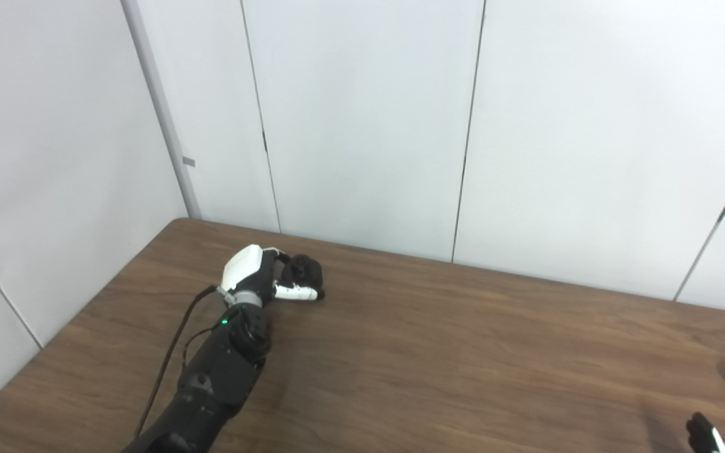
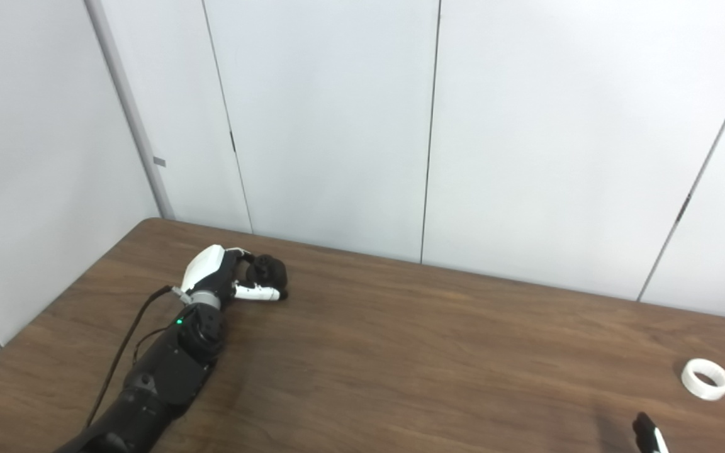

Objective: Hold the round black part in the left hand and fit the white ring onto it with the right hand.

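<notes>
Brown wood-grain table (image 1: 438, 352) runs across the frame beneath pale wall panels (image 1: 362, 119); at far left my left hand (image 1: 260, 277) lies extended toward the table's back edge, fingers curled round the round black part (image 1: 304, 272), thumb laid along its near side; the part appears to rest at table level, though I cannot confirm contact with the surface; centre of the table bears nothing of note; at far right the white ring (image 2: 706, 379) lies flat on the wood, well apart from the black part; my right hand (image 2: 649, 435) shows only fingertips at the bottom edge, near the ring but not touching it; I cannot tell its degree of opening.
</notes>
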Tool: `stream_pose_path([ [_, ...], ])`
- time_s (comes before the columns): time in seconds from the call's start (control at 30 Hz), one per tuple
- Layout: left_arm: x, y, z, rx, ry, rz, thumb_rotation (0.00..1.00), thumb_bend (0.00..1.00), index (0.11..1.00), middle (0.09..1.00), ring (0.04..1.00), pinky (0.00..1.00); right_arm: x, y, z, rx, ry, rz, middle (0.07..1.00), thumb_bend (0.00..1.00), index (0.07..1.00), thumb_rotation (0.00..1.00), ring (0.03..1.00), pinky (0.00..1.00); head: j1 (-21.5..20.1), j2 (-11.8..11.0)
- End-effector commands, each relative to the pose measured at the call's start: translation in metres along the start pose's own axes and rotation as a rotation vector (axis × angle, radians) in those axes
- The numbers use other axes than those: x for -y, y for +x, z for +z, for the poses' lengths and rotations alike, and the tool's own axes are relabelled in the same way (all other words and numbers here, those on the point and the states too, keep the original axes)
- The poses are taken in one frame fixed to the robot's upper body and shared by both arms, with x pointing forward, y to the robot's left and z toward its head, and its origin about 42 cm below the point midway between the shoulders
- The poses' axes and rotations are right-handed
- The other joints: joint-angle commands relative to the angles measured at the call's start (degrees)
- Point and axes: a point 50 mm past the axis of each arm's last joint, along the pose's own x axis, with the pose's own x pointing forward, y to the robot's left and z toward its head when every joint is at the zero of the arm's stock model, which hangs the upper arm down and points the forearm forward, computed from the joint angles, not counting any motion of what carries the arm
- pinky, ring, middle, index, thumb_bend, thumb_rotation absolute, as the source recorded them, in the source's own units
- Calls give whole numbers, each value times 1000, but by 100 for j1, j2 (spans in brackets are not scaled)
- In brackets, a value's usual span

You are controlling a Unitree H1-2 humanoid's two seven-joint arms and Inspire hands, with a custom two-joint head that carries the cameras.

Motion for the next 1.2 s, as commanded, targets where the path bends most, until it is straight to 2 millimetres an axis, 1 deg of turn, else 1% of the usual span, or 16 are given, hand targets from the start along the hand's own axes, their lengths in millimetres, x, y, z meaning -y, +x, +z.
stream_pose_path([
  [0.0, -19, 10, 22, 54, -9, 47, 222, 964, 728, 902, 970, 1000, -5, -11, -10, -37, 13, -8, 987, 415, 1000, 1000, 1000, 1000, 3, 1],
  [0.13, -19, 10, 21, 49, -24, 50, 183, 949, 690, 895, 970, 1000, -5, -11, -10, -41, 30, -9, 992, 422, 1000, 1000, 1000, 1000, 23, 19],
  [0.23, -19, 9, 20, 42, -44, 62, 123, 909, 635, 881, 959, 1000, -4, -12, -11, -40, 24, -8, 991, 417, 1000, 1000, 1000, 1000, 31, 22],
  [0.27, -19, 9, 20, 41, -63, 69, 84, 891, 586, 872, 957, 1000, -4, -12, -11, -40, 24, -7, 990, 417, 1000, 1000, 1000, 1000, 31, 22],
  [0.3, -19, 9, 19, 40, -76, 74, 70, 713, 537, 857, 955, 1000, -3, -12, -11, -41, 25, -7, 990, 416, 1000, 1000, 1000, 1000, 33, 24],
  [0.33, -19, 8, 19, 43, -87, 76, 63, 621, 513, 850, 954, 1000, -3, -12, -11, -41, 27, -5, 990, 416, 1000, 1000, 1000, 1000, 33, 24],
  [0.37, -19, 8, 18, 47, -93, 77, 56, 564, 494, 831, 948, 1000, -3, -12, -11, -43, 31, -5, 992, 425, 1000, 1000, 1000, 1000, 33, 24],
  [0.43, -19, 7, 17, 52, -95, 81, 48, 530, 483, 802, 931, 1000, -3, -12, -11, -47, 30, -5, 994, 439, 1000, 1000, 1000, 1000, 33, 24],
  [0.7, -19, 7, 13, 60, -68, 89, 45, 521, 482, 788, 915, 1000, -4, -13, -12, -41, 36, -2, 996, 433, 1000, 1000, 1000, 1000, 33, 24],
  [0.8, -20, 7, 12, 61, -62, 88, 46, 521, 482, 787, 911, 1000, -4, -13, -11, -41, 32, -5, 994, 428, 1000, 1000, 1000, 1000, 0, 61],
  [0.9, -20, 4, 9, 92, -2, 98, 46, 522, 483, 794, 913, 1000, -5, -12, -10, -46, 5, -4, 991, 434, 1000, 1000, 1000, 1000, -81, 71],
  [1.03, -20, -1, 4, 156, 72, 107, 44, 522, 484, 790, 912, 1000, -7, -12, -8, -52, 11, -6, 988, 456, 1000, 1000, 1000, 1000, -190, 103],
  [1.1, -20, -8, 4, 181, 84, 107, 44, 522, 484, 790, 917, 1000, -8, -12, -7, -57, 2, -8, 983, 466, 1000, 1000, 1000, 1000, -237, 120],
  [1.17, -20, -16, 5, 199, 82, 107, 45, 522, 484, 790, 921, 1000, -10, -11, -5, -60, 4, -12, 976, 505, 1000, 1000, 1000, 1000, -320, 145],
])
